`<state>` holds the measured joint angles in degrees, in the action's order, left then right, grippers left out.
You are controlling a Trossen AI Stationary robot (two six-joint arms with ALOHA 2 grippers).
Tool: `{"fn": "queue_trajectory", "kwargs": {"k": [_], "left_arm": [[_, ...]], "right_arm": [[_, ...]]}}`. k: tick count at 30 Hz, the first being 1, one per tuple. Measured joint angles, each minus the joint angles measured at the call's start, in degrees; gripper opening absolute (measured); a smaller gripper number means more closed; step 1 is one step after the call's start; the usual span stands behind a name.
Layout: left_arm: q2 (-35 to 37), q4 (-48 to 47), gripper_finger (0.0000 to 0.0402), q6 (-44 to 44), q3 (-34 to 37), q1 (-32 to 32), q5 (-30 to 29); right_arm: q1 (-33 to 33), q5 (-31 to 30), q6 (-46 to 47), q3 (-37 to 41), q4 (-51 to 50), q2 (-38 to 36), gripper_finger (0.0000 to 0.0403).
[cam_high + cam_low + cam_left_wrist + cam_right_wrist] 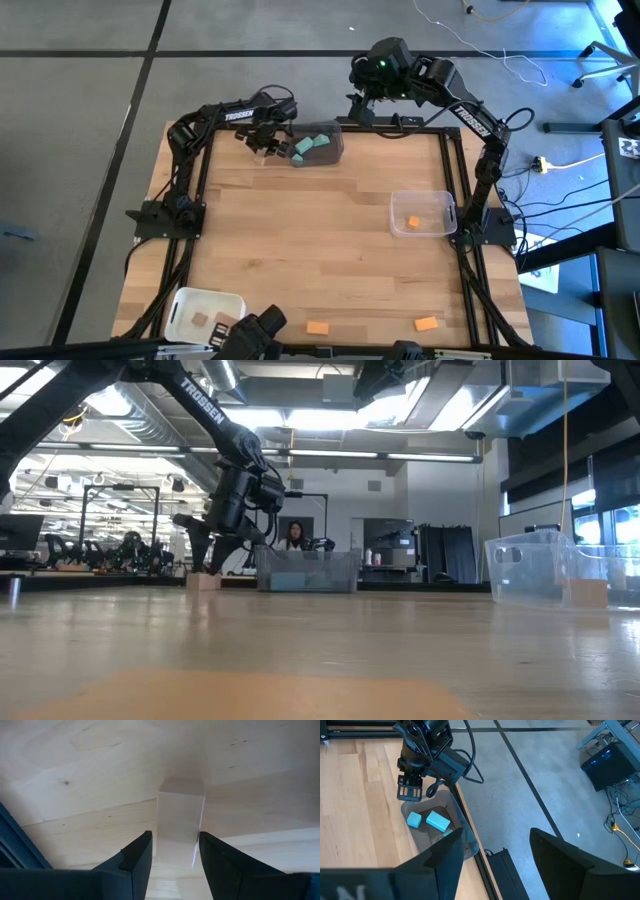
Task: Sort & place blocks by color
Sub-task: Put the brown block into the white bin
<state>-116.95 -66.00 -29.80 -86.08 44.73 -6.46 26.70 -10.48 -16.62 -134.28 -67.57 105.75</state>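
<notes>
High view: the left gripper (268, 147) is at the far edge of the table (320, 250), just beside the dark grey bin (335, 148) that holds teal blocks (310, 146). The right gripper (362, 75) is parked beyond the far edge. The clear bin (447, 203) holds one orange block (413, 221); two more orange blocks (318, 328) lie loose near the front edge. The white bin (183, 300) holds tan pieces.

Low view: the left gripper (207, 552) reaches down to a pale tan block (204, 581) on the tabletop.

Left wrist view: the fingers (136, 857) are spread, straddling the pale tan block (180, 817); they do not appear clamped on it.

Right wrist view: the right gripper (492, 855) is released and empty, looking down on the dark grey bin (465, 845).

Judgement: the step in hand is picking the tan block. The next move calls for closing squarely on it, lifting clear of the grey bin's wall, and carrying it to the white bin.
</notes>
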Motion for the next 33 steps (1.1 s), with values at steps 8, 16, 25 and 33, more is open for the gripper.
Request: {"fn": "queue_trajectory", "kwargs": {"k": [8, 16, 25, 33], "left_arm": [[0.0, 0.1, 0.0154, -3.1, 0.0, 0.0, 0.0], [0.0, 0.1, 0.0154, -6.0, 0.0, 0.0, 0.0], [0.0, -3.2, 0.0154, -5.9, 0.0, -0.3, 2.0], [0.0, -5.2, 0.0153, -3.7, 0.0, -0.3, 5.9]], "right_arm": [[0.0, 0.0, 0.1, 0.0, 0.0, 0.0, 0.0225], [0.0, 0.0, 0.1, 0.0, 0.0, 0.0, 0.0225], [0.0, 0.0, 0.1, 0.0, 0.0, 0.0, 0.0225], [0.0, 0.0, 0.1, 0.0, 0.0, 0.0, 0.0225]]}}
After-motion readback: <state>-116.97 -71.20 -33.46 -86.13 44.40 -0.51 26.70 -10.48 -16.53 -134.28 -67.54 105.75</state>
